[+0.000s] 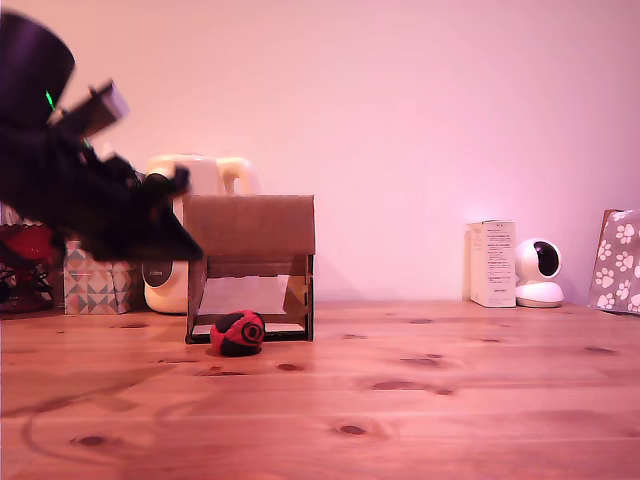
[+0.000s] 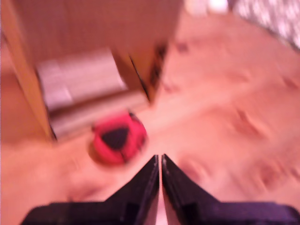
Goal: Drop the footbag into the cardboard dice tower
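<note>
Closed, empty gripper [image 2: 158, 161] hovers above the tabletop [image 1: 420, 420]. Footbag [image 1: 238, 333] lies before the cardboard dice tower [image 1: 250, 225] opening. Approach step; next requires opening and descending onto it.

We see a plain wall [image 1: 420, 110] washed in pinkish light behind a knotty wooden desk [image 1: 420, 400] that fills the foreground.

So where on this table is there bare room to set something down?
The widest bare stretch runs between the tower and the white box, and across the whole near side of the table. The exterior view's left is crowded: kettle, patterned box, arm, and the footbag at the tower's opening.
</note>
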`<state>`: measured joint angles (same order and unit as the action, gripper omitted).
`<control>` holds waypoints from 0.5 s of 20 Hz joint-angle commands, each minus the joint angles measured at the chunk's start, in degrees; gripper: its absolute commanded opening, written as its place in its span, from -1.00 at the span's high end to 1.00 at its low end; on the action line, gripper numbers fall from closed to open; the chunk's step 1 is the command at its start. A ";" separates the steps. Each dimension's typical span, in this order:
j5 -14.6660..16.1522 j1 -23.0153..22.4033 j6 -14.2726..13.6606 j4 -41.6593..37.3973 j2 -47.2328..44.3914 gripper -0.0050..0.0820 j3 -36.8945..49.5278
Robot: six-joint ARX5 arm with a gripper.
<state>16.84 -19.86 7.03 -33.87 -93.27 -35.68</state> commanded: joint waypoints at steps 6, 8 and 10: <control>0.02 -0.44 0.02 -3.26 -6.29 -0.91 -3.93; 0.04 -0.70 0.04 -3.67 -7.82 -0.90 -5.46; 0.02 -1.14 0.04 -3.39 -9.94 -0.90 -7.67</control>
<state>16.80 -20.60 7.05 -37.12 -100.99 -42.89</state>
